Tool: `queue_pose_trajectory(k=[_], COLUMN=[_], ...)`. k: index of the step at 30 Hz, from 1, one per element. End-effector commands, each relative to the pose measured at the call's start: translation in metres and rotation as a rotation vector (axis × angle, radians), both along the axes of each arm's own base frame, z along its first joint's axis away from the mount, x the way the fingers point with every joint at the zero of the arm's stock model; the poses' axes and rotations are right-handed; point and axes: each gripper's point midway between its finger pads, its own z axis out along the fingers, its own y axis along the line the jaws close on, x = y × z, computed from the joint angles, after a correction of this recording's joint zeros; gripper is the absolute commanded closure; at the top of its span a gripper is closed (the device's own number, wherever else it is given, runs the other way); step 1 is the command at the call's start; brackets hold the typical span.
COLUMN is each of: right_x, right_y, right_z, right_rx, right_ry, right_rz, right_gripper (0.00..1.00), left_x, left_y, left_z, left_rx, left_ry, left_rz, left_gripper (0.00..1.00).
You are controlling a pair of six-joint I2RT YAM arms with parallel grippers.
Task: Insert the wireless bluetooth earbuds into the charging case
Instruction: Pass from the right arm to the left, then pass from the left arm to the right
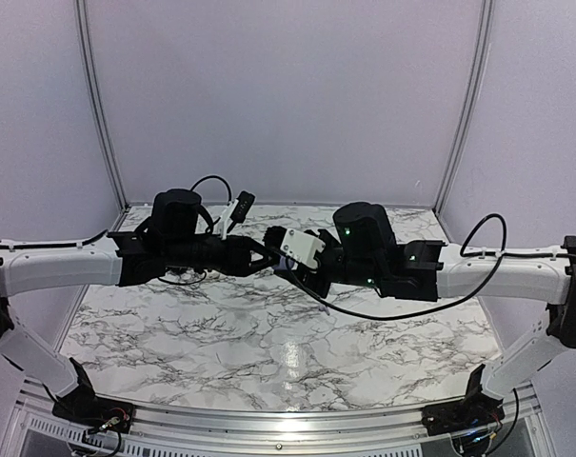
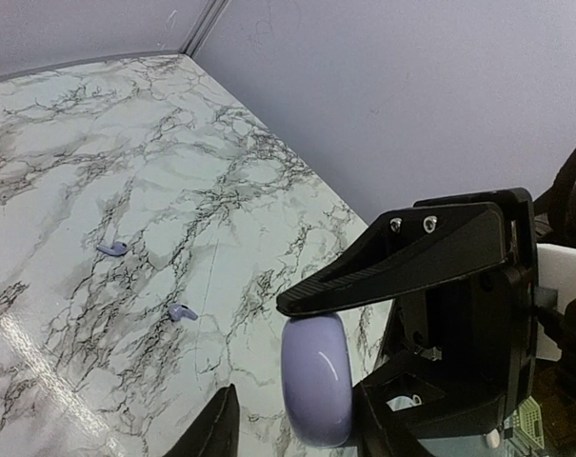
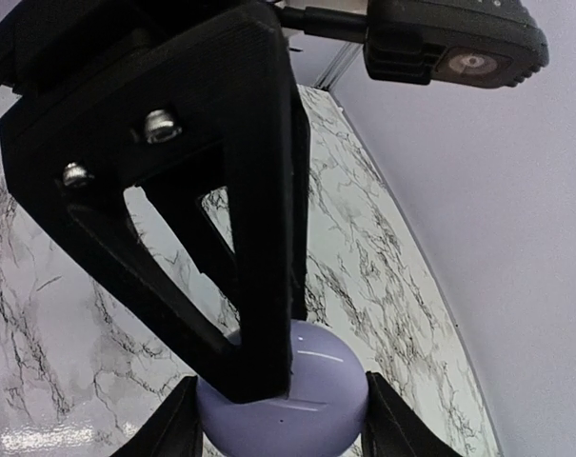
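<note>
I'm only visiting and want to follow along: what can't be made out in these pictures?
1. Lid of the lilac case, open or shut: in the right wrist view a finger of the left gripper covers its top.
2. Whether the left gripper grips the case: the left wrist view's bottom edge cuts off its fingers.
3. The lilac earbuds: too small for detail in the left wrist view, only one seen from above, as a speck.

We see the lilac case held by the right gripper, one finger touching each side. The left gripper reaches across in front, a black finger's tip over the case's top. Behind lie the marble table and, right, the wall.
</note>
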Motion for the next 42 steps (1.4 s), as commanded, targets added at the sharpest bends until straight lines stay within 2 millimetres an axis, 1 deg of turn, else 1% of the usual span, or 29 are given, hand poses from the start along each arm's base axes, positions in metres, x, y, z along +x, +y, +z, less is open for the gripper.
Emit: queue_pose_trajectory(k=[1,4,8,16,20,24,25,27,29,30,33,37,39,42], right_x=[-0.002,-0.001,0.001,0.003,0.003,0.003,0.005,0.005,0.004,0.004,0.000,-0.008,-0.010,-0.012], right_y=[0.001,0.001,0.000,-0.002,-0.002,-0.002,-0.001,0.000,0.000,-0.001,-0.002,-0.005,-0.011,-0.022], right_z=[0.019,0.017,0.014,0.015,0.015,0.014,0.020,0.020,0.020,0.022,0.029,0.041,0.048,0.055], right_rx=[0.041,0.036,0.029,0.029,0.031,0.028,0.050,0.052,0.056,0.063,0.098,0.170,0.219,0.274], right_ry=[-0.038,-0.038,-0.039,-0.042,-0.041,-0.040,-0.053,-0.054,-0.052,-0.052,-0.039,0.035,0.100,0.181], right_rz=[-0.001,-0.005,-0.017,-0.028,-0.032,-0.034,-0.035,-0.036,-0.034,-0.036,-0.026,0.043,0.087,0.141], right_gripper=[0.53,0.53,0.54,0.55,0.55,0.55,0.55,0.55,0.54,0.53,0.41,0.25,0.22,0.24], left_x=[0.001,0.001,0.002,0.003,0.002,0.002,0.002,0.002,0.001,0.001,-0.003,-0.008,-0.014,-0.023], left_y=[-0.012,-0.013,-0.014,-0.014,-0.015,-0.015,-0.015,-0.014,-0.014,-0.014,-0.011,-0.003,0.002,0.009], left_z=[0.025,0.025,0.022,0.021,0.018,0.020,0.020,0.021,0.022,0.023,0.026,0.033,0.035,0.039], left_rx=[-0.064,-0.065,-0.060,-0.059,-0.056,-0.060,-0.059,-0.059,-0.061,-0.060,-0.063,-0.063,-0.060,-0.059], left_ry=[-0.039,-0.038,-0.039,-0.032,-0.022,-0.027,-0.029,-0.032,-0.041,-0.046,-0.071,-0.130,-0.171,-0.232], left_rz=[-0.034,-0.044,-0.036,-0.038,-0.043,-0.045,-0.044,-0.042,-0.047,-0.049,-0.060,-0.069,-0.083,-0.110], left_gripper=[0.61,0.67,0.70,0.71,0.69,0.67,0.68,0.71,0.77,0.81,0.91,0.93,0.93,0.93])
